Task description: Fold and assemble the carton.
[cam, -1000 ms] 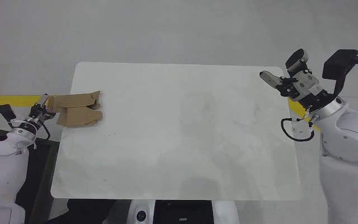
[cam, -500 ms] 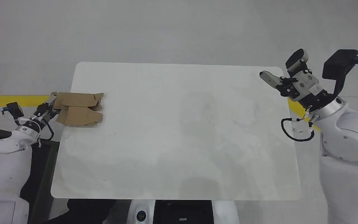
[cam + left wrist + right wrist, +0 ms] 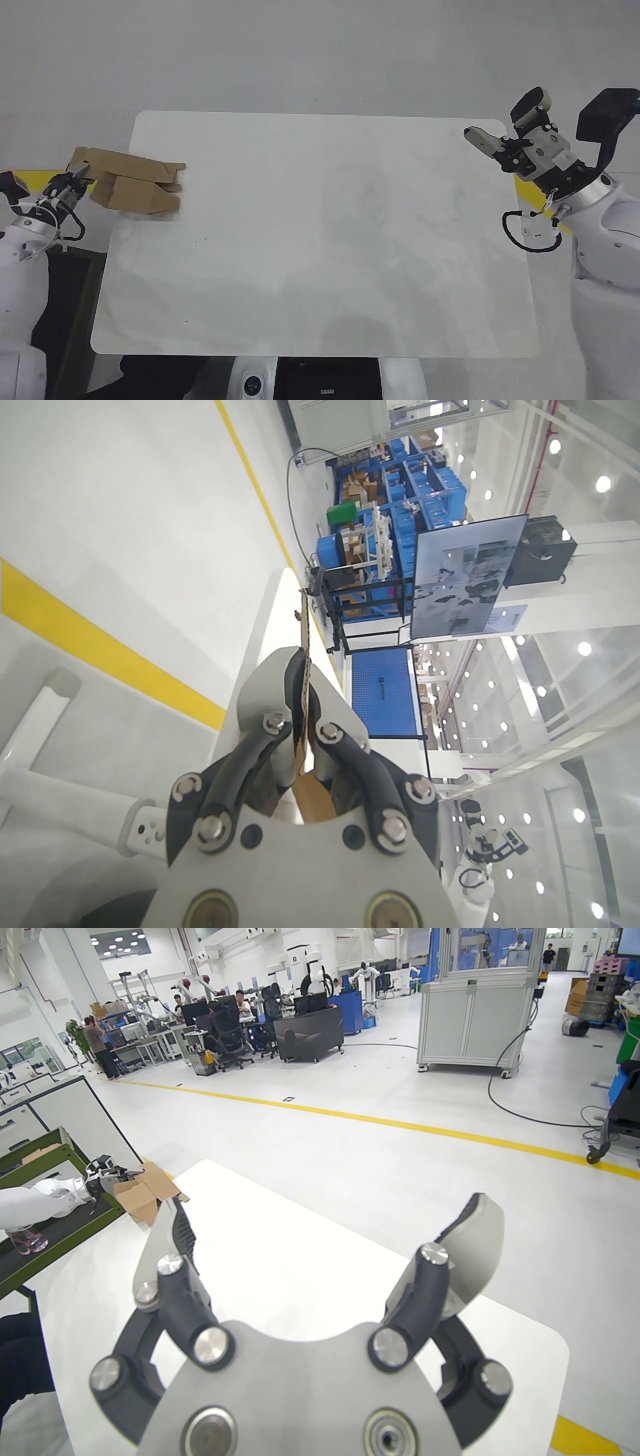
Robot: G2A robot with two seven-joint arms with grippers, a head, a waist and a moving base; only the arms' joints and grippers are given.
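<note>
Left jaws are clamped tight on one edge of the carton (image 3: 314,797). From my left wrist I see it edge-on as a thin corrugated strip, and the rest is hidden behind my fingers (image 3: 265,687). From above, the carton sits tilted at the left edge of the tabletop (image 3: 330,240), with its outer end hanging past it. I cannot tell whether its inner end touches the surface. Right jaws stand wide apart with nothing in them, near the far right corner and well apart from the carton. A second ago the carton lay flat at that left edge. My left arm has since raised its outer end and drawn it outward, while the right arm has kept still.
</note>
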